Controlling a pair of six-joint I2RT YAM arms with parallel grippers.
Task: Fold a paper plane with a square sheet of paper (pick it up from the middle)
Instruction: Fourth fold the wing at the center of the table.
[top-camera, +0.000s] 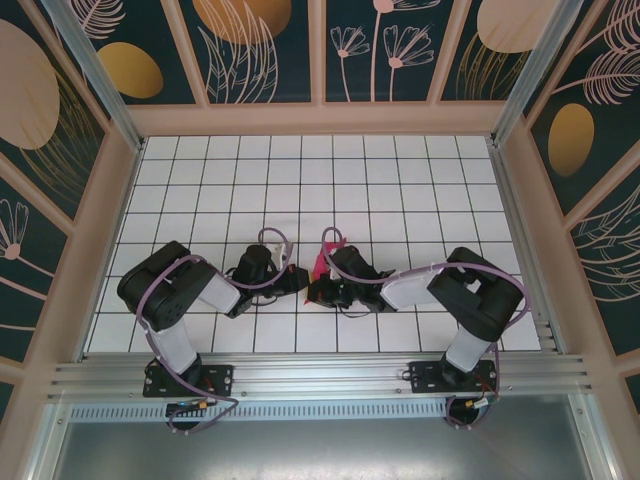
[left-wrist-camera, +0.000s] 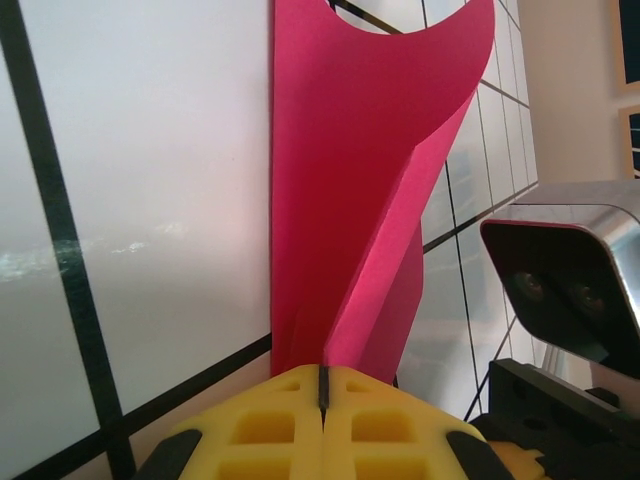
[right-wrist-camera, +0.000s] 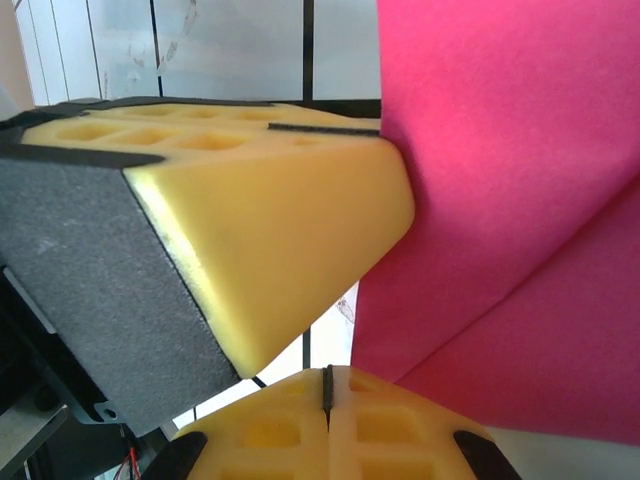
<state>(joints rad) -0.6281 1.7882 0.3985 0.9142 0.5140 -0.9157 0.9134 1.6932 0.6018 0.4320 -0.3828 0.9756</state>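
White gridded table (top-camera: 400, 180), walled by floral panels (top-camera: 260, 40). A glossy silver camera housing (left-wrist-camera: 570, 280) crowds in at 2 o'clock of the left gripper (left-wrist-camera: 322, 375). Its pitted yellow foam fingers (left-wrist-camera: 270, 420) are pressed together on the sheet of paper (left-wrist-camera: 350, 200), which is thin, matte magenta, creased and curling upright at table centre. The right gripper (right-wrist-camera: 327, 372) is closed, with the paper at its 2 o'clock; I cannot tell if it grips it.

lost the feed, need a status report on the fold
Left gripper: jaws shut on the paper sheet, which stands up creased. Right gripper: jaws shut beside it, grip unclear. In the way: only the two arms, nose to nose.
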